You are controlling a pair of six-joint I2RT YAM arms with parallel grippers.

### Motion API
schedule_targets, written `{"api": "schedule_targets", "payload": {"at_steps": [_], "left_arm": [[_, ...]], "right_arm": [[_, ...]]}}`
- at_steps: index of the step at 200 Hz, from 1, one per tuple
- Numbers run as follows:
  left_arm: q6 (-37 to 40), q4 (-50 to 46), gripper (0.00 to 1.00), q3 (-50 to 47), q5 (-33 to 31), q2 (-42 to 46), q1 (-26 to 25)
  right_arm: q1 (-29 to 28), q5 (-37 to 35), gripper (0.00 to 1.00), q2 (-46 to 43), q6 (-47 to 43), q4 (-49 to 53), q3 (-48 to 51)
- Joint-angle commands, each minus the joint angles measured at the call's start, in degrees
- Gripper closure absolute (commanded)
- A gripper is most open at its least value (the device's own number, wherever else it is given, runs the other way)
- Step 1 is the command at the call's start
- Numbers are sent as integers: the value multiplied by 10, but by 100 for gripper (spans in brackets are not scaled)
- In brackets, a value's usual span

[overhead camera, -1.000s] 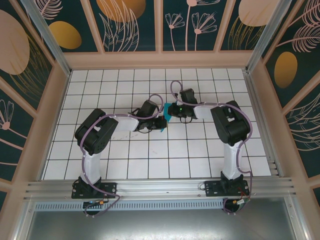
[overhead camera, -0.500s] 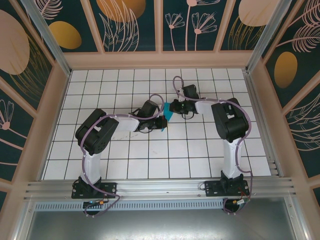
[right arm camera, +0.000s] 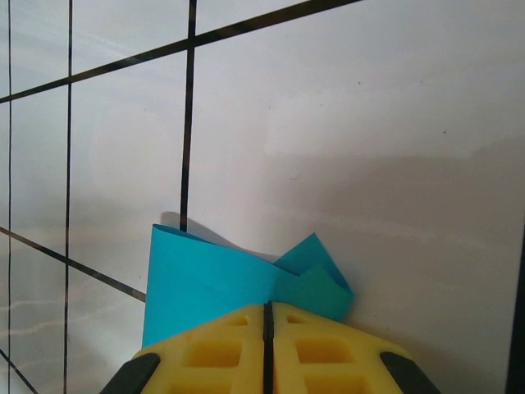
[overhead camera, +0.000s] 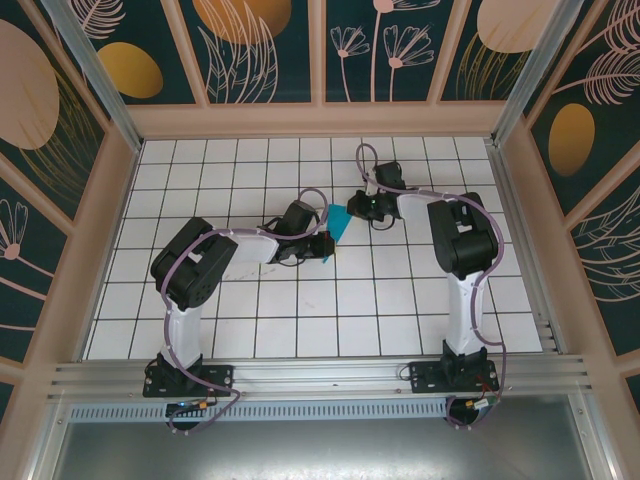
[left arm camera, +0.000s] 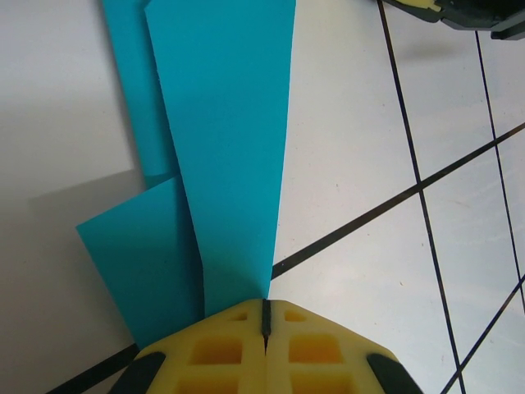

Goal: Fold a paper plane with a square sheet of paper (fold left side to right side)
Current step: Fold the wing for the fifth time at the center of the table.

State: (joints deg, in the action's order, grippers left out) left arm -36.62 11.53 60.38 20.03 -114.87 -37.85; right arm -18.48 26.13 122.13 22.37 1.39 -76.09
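Cyan paper sheet, folded narrow w/ layers, sits btwn both arms over mid tiled table. Left gripper & right gripper each pinch 1 end tight. Likely light, floppy, tears easily; hold edges near creases.

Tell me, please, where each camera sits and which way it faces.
Top external: above and behind the bases, looking down at the table; the left arm and right arm show.
Left wrist: on the left arm, looking past the left gripper, shut on the cyan paper.
Right wrist: on the right arm, past the right gripper, shut on it.
Both wrist views share that paper.
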Motion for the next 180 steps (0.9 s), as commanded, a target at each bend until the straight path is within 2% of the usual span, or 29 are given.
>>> {"api": "schedule_targets", "payload": {"at_steps": [1,70,110,131,157,180], "left_arm": [[8,-98,97,-31,-29,-41,-4],[7,-96,97,-33,-30,-38,-4],[6,-95,97,-30,-28,-33,-4],[4,-92,97,-29,-29,-30,-4],[2,-91,96,-27,-28,-28,-4],[3,-90,96,-27,-28,-28,-4]], "right_arm": [[32,-53,88,33,-14,-3,-30],[60,-47,88,68,-14,22,-81],[70,-48,88,13,-15,25,-82],[63,-46,87,-52,-10,12,-41],[34,-17,87,-138,19,-32,58],[2,18,88,-163,54,-73,125]]}}
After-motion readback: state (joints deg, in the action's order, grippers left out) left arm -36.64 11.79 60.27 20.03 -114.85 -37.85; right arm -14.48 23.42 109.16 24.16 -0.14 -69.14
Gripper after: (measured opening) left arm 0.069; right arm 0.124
